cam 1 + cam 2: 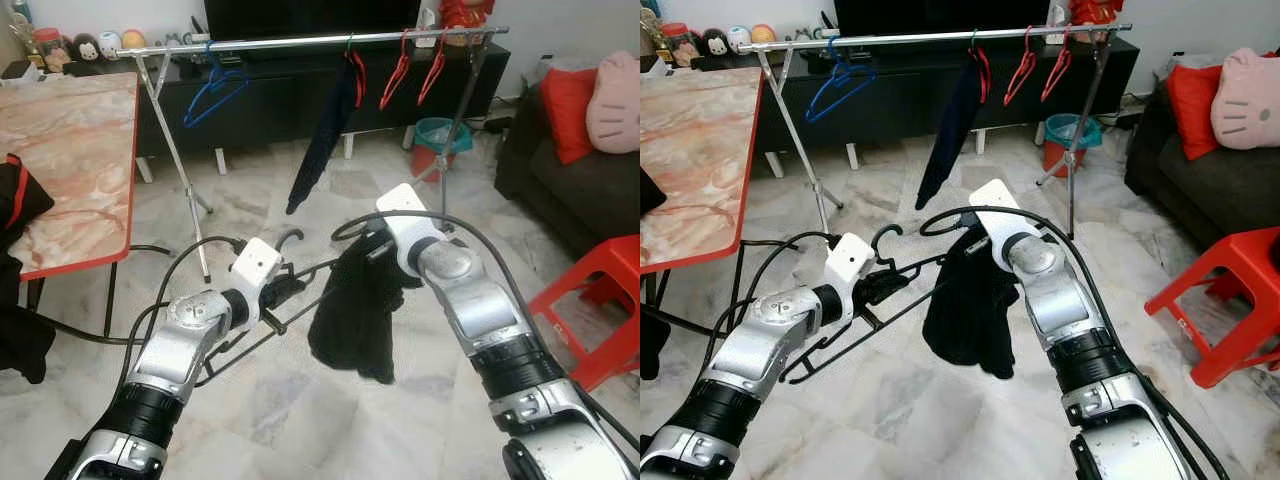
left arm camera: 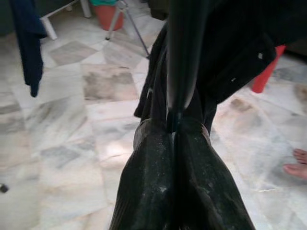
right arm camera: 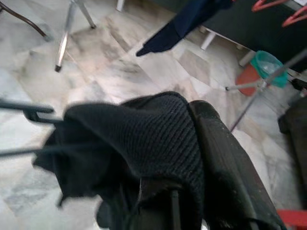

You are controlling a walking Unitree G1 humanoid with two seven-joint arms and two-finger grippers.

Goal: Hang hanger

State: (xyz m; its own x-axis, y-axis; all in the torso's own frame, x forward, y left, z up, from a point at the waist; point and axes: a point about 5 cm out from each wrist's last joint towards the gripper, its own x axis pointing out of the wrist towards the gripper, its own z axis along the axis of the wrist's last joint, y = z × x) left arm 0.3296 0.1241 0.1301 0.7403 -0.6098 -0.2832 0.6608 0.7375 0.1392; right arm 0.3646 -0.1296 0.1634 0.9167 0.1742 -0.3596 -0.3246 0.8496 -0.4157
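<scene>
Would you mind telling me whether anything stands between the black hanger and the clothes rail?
Nothing visible does: bare floor lies between the black hanger, held by the left gripper, and the rail, which has free space beside the blue hanger.

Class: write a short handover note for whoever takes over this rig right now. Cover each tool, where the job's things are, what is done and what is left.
Left tool: shut on the black hanger, near its hook, high above the floor.
Right tool: shut on the black garment that droops from the hanger's far end.
Rail: ahead, carrying a blue hanger, a dark garment and two red hangers.
Done: hanger and garment picked up.
Left: lift, carry to the rail, hook the hanger on, probably in the gap right of the blue hanger.
</scene>
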